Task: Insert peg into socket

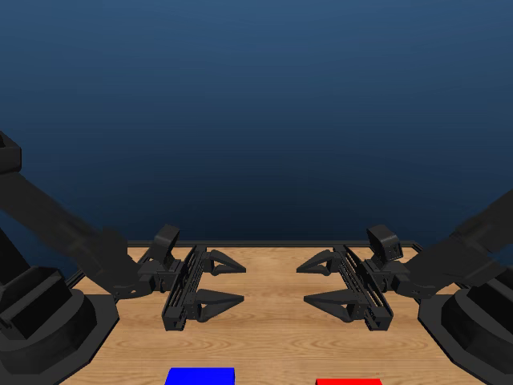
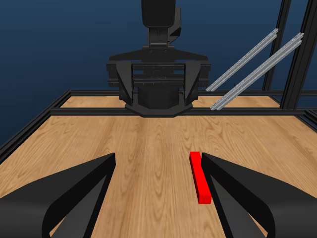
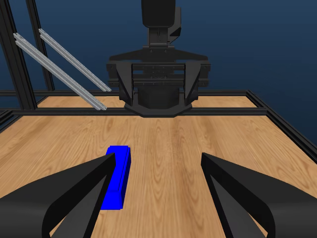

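The wooden plank table (image 1: 264, 337) fills the lower third of the head view, with 2 black arms reaching in from its left and right edges.

The left black two-jaw gripper (image 1: 232, 282) sits left of centre and the right black two-jaw gripper (image 1: 311, 283) right of centre. Both hang above the wood with jaws spread wide and nothing between them, tips facing each other across a bare gap.

The bright blue rectangular block, the socket (image 1: 199, 376), lies flat at the bottom edge of the head view, left of centre, below the left gripper and partly cut off by the frame. In the right wrist view the same socket (image 3: 117, 177) shows at lower left, its long axis running away from that camera.

The thin bright red bar, the peg (image 1: 349, 382), lies at the bottom edge right of centre, below the right gripper. In the left wrist view the peg (image 2: 200, 177) shows at lower right, also lengthwise away from the camera.

So each piece lies nearer the camera than its closest gripper: socket to the left arm, peg to the right. Each arm probably needs to draw toward the frame's bottom edge and descend.
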You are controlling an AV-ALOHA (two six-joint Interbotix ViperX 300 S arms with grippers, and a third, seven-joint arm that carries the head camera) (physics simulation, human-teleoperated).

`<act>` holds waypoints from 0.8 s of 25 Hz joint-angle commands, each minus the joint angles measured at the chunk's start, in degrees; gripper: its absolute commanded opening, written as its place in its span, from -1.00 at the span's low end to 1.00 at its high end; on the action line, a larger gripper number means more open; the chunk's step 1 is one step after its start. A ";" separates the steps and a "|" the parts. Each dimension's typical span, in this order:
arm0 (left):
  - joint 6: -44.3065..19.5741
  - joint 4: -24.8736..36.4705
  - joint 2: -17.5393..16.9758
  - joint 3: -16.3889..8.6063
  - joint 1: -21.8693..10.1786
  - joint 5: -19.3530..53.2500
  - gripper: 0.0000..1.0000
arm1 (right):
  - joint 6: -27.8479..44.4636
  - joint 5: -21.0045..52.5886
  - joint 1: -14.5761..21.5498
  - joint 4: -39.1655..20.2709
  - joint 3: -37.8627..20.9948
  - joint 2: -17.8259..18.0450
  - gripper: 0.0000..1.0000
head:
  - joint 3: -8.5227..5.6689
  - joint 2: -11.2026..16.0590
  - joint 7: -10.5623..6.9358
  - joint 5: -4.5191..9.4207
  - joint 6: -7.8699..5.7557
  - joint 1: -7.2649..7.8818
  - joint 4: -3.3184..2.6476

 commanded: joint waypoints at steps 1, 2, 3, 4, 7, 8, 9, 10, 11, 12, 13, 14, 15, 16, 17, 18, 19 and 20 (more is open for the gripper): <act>0.45 -2.27 0.40 -0.59 -3.79 -7.79 1.00 | 2.00 3.23 1.00 4.94 0.12 0.57 1.00 | -2.14 -0.21 -0.53 7.91 0.73 0.27 0.19; -0.49 -2.05 0.63 -0.06 -3.31 -10.11 1.00 | 2.04 3.02 1.06 5.45 0.07 0.76 1.00 | -1.98 -0.44 -0.85 8.04 0.83 0.42 0.23; -0.99 -2.10 1.20 0.06 -3.27 -10.69 1.00 | 2.22 2.97 1.04 6.12 0.31 0.95 1.00 | -1.95 -0.53 -0.98 8.27 0.90 0.52 0.27; -1.33 -2.14 1.80 0.50 -3.19 -11.24 1.00 | 2.67 2.05 1.16 6.43 0.41 1.02 1.00 | -1.85 -0.63 -1.11 8.49 1.00 0.72 0.33; -1.26 -2.53 2.52 0.69 -4.28 -13.23 1.00 | 2.63 2.81 1.81 6.78 0.37 1.31 1.00 | -1.65 -0.65 -1.54 9.08 1.22 1.17 0.48; -1.42 -3.24 2.57 0.95 -4.66 -13.89 1.00 | 2.74 2.65 2.23 7.33 0.07 1.27 1.00 | -1.61 -0.60 -1.65 9.24 1.20 1.31 0.51; -1.51 -5.05 2.09 1.25 -5.39 -12.96 1.00 | 2.36 2.84 3.30 8.19 -0.68 1.77 1.00 | -1.55 -0.44 -1.62 9.37 1.12 1.42 0.52; -1.83 -7.75 1.87 1.60 -6.41 -10.00 1.00 | 2.21 4.06 4.20 8.55 -1.26 2.45 1.00 | -1.51 -0.23 -1.47 9.68 1.20 1.49 0.56; -1.56 -10.39 1.29 1.71 -7.73 -6.13 1.00 | 1.94 5.28 5.21 9.02 -2.09 3.07 1.00 | -1.43 -0.01 -1.16 9.95 1.29 1.45 0.58; -1.50 -12.03 1.22 1.94 -8.72 -2.81 1.00 | 1.75 5.76 5.82 9.27 -2.62 3.36 1.00 | -1.41 0.12 -1.01 10.09 1.45 1.45 0.62; -1.27 -14.08 0.36 1.18 -10.37 2.04 1.00 | 1.65 6.38 6.63 9.71 -3.19 4.03 1.00 | -1.33 0.36 -0.64 10.30 1.66 1.40 0.67; -0.76 -16.32 0.82 1.51 -12.00 6.35 1.00 | 1.54 7.30 7.40 10.06 -4.13 4.70 1.00 | -1.26 0.59 -0.18 10.56 1.82 1.34 0.70; -1.39 -18.32 0.42 0.30 -13.10 10.11 1.00 | 1.30 7.58 7.76 10.49 -4.41 5.17 1.00 | -1.17 0.80 0.26 10.75 2.06 1.28 0.75; -1.18 -19.72 -0.19 -0.35 -13.32 13.48 1.00 | 1.19 7.87 8.02 10.78 -4.69 5.55 1.00 | -1.13 0.90 0.55 10.88 2.11 1.23 0.76; -1.17 -21.13 -0.12 -1.19 -14.92 15.84 1.00 | 1.22 8.15 8.24 11.08 -5.01 6.12 1.00 | -1.02 1.11 0.96 10.96 2.29 1.13 0.79; -1.49 -22.10 0.04 -1.76 -15.58 19.44 1.00 | 1.58 8.03 8.64 11.10 -5.12 6.56 1.00 | -0.97 1.30 1.34 11.17 2.39 0.99 0.80; -1.47 -22.67 0.28 -1.70 -16.68 22.84 1.00 | 1.80 7.96 8.58 11.48 -5.15 7.20 1.00 | -0.90 1.55 1.57 11.21 2.56 0.86 0.81; -2.07 -23.57 0.68 -1.64 -16.99 24.38 1.00 | 2.12 7.60 8.73 11.63 -5.17 7.64 1.00 | -0.83 1.75 1.77 11.38 2.66 0.73 0.80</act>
